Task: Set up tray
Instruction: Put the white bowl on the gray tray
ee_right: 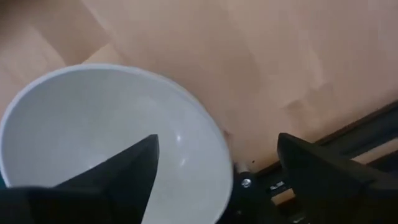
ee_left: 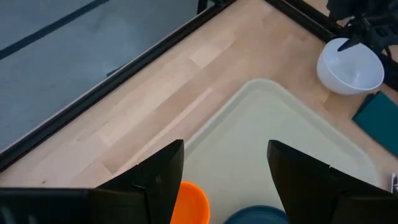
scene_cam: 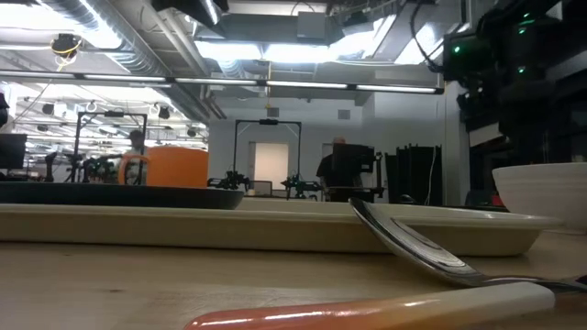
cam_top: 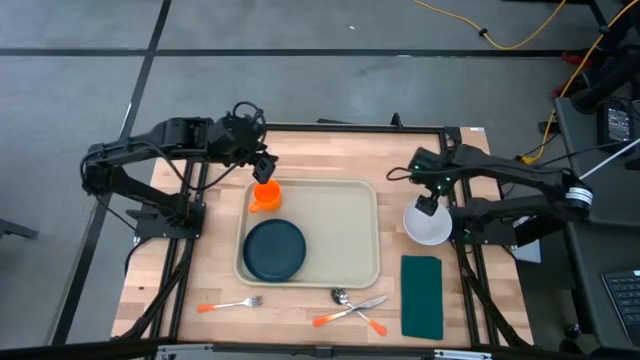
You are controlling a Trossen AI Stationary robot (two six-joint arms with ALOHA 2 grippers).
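Note:
The pale beige tray (cam_top: 335, 225) lies mid-table. A dark teal plate (cam_top: 275, 250) sits on its near-left part and an orange cup (cam_top: 265, 195) stands at its far-left corner. My left gripper (cam_top: 262, 166) hovers open well above the cup (ee_left: 189, 202), which shows between its fingers (ee_left: 225, 149). A white bowl (cam_top: 428, 224) rests on the table right of the tray. My right gripper (cam_top: 430, 203) is open over the bowl's far rim (ee_right: 211, 134), one finger above the inside and one outside; no touch shows.
A dark green napkin (cam_top: 422, 296) lies near the table's right near corner. A fork (cam_top: 230, 304) and a crossed spoon and knife (cam_top: 352, 306), with orange handles, lie along the near edge in front of the tray. The tray's right half is bare.

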